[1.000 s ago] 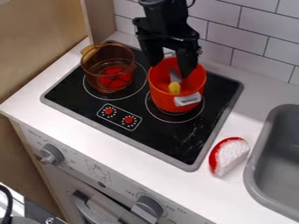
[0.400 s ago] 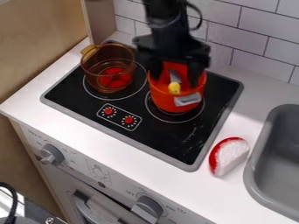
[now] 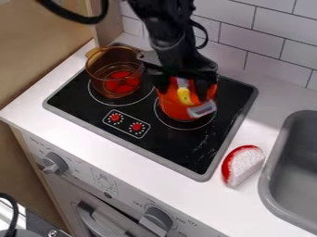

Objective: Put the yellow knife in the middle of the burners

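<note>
The gripper [image 3: 183, 91] is low over the right side of the stove, with its fingers spread apart at the opening of the red pot [image 3: 172, 107]. Between them, inside the pot, lies the yellow knife [image 3: 184, 95], its yellow handle toward the front and its grey blade toward the back. Whether either finger touches the knife or the pot wall I cannot tell. The pot stands on the right burner [image 3: 187, 126], and its back part is hidden by the gripper. Burner rings are on the black stove top [image 3: 180, 150].
A clear amber pot [image 3: 114, 74] stands on the left burner. Red knobs [image 3: 136, 126] are printed or set near the stove's front middle. A red and white toy piece [image 3: 242, 165] lies on the counter [image 3: 117, 159], left of the grey sink [image 3: 268, 180].
The gripper has come down into the red pot's opening, with the arm now leaning from the upper left. The pot's near handle and the knife have shifted slightly.
</note>
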Action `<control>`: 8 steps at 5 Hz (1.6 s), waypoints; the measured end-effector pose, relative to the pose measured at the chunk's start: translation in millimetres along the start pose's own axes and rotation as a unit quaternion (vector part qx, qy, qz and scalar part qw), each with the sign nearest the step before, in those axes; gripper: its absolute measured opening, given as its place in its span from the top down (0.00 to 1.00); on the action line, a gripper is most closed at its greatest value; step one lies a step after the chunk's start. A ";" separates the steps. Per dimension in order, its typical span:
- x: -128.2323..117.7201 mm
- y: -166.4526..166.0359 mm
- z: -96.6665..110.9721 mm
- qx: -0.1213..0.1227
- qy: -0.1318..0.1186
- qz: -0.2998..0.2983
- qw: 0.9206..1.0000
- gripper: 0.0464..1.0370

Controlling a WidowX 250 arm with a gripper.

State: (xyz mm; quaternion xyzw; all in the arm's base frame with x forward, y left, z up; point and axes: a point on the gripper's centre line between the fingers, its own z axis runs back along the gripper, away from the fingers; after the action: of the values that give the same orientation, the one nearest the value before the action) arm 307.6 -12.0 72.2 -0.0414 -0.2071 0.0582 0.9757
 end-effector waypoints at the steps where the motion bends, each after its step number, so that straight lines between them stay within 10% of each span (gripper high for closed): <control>1: 3.4 1.8 -2.2 0.004 -0.010 -0.003 1.000 0.04; 8: 22.2 -8.0 -35.8 -0.038 -0.072 0.009 0.997 0.04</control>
State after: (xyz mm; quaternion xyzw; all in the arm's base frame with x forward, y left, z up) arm 343.2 -19.0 49.3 -0.0755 -0.2784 0.0618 0.9555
